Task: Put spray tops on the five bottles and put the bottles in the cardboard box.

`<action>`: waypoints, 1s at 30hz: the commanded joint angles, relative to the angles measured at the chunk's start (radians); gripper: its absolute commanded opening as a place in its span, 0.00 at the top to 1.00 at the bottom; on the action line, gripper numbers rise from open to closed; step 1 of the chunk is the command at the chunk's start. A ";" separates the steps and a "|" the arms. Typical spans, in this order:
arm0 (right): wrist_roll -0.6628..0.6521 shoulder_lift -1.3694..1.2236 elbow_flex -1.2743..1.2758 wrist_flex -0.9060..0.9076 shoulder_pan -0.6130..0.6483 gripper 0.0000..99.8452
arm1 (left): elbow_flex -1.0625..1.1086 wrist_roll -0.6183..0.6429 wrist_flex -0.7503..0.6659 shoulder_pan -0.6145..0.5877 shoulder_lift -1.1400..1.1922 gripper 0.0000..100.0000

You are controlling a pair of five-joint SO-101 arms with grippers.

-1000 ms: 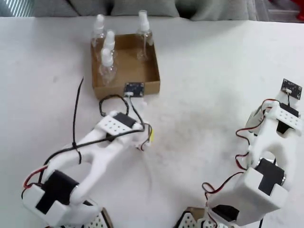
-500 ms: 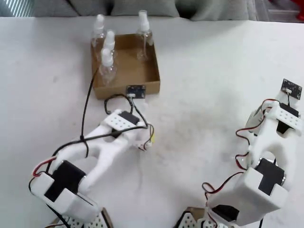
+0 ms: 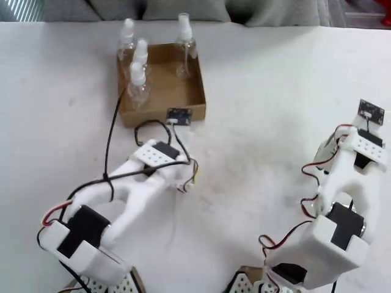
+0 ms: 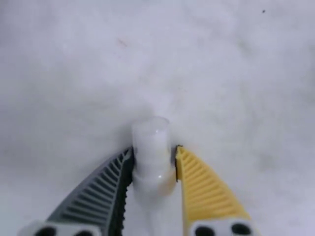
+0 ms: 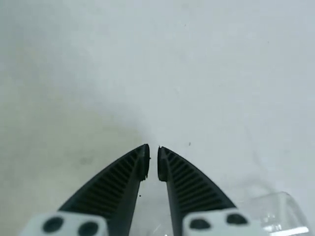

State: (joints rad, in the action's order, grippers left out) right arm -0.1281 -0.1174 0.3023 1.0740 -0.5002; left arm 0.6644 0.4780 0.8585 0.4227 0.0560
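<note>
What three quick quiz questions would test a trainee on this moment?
1. True or false: the right hand grips something.
2. How many capped bottles stand in or at the cardboard box? A two, B four, C six.
3. Fill in: the left hand is shut on a white ____.
Key: 1 false; 2 B; 3 spray top.

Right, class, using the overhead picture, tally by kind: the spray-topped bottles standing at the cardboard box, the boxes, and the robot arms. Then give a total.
Spray-topped bottles: 4
Cardboard box: 1
Robot arms: 2
Total: 7
</note>
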 commanded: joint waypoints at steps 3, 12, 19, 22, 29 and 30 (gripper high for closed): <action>-0.127 0.094 -0.235 0.191 0.047 0.98 | -0.006 -0.061 -0.008 -0.099 -0.074 0.98; -0.812 0.105 -0.520 0.656 0.064 0.98 | 0.038 -0.063 -0.017 -0.137 -0.140 0.98; -1.048 0.196 -0.316 0.653 0.002 0.98 | 0.038 -0.087 -0.017 -0.137 -0.139 0.98; -1.151 0.269 -0.209 0.651 -0.036 0.98 | 0.038 -0.098 -0.017 -0.137 -0.139 0.98; -1.519 0.423 -0.011 0.645 -0.150 0.97 | 0.038 -0.103 -0.017 -0.137 -0.139 0.98; -1.574 0.438 0.014 0.645 -0.163 0.95 | 0.038 -0.103 -0.017 -0.137 -0.139 0.98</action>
State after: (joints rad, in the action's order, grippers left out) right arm -1.5428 0.2478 0.2808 1.6970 -0.6183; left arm 0.7104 0.3828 0.8554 0.2954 -0.0345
